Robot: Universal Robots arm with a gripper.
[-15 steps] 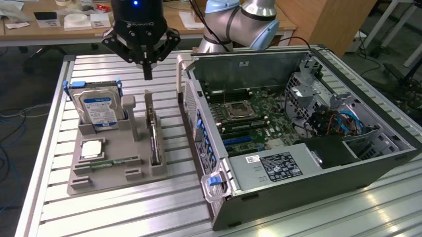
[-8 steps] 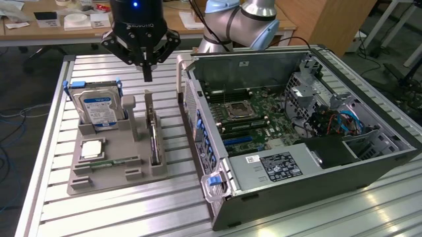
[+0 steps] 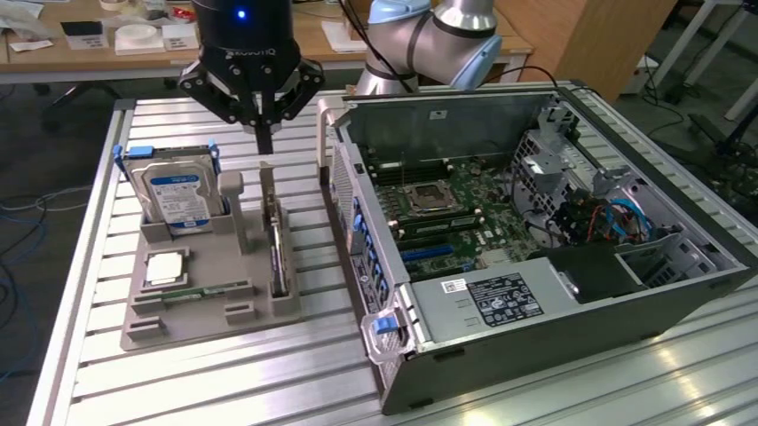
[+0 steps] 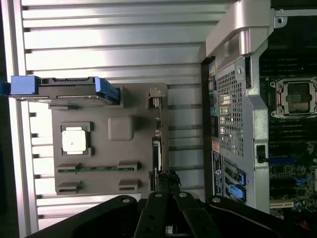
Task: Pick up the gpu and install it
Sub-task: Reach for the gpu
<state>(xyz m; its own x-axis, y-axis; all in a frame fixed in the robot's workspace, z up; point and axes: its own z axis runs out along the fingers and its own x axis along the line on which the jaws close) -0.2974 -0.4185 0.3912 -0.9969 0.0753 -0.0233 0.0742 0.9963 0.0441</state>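
Your pincer (image 3: pixel 263 140) hangs pressed together over the gpu (image 3: pixel 276 244), left of centre. Looks light, stiff and fragile, I'd guess, so pinch its top edge, not the components.

Bright even light, glare on aluminium table (image 4: pixel 124 54), shadow inside computer case (image 3: pixel 450 120).

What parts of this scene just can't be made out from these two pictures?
- gpu: edge-on in both views, so its faces are hidden.
- Gripper: whether its tips touch the gpu; wrist view, its own body blocks this.
- Hard drive label: print too small, exterior view.
- Computer case: cut off by the wrist view's edge.
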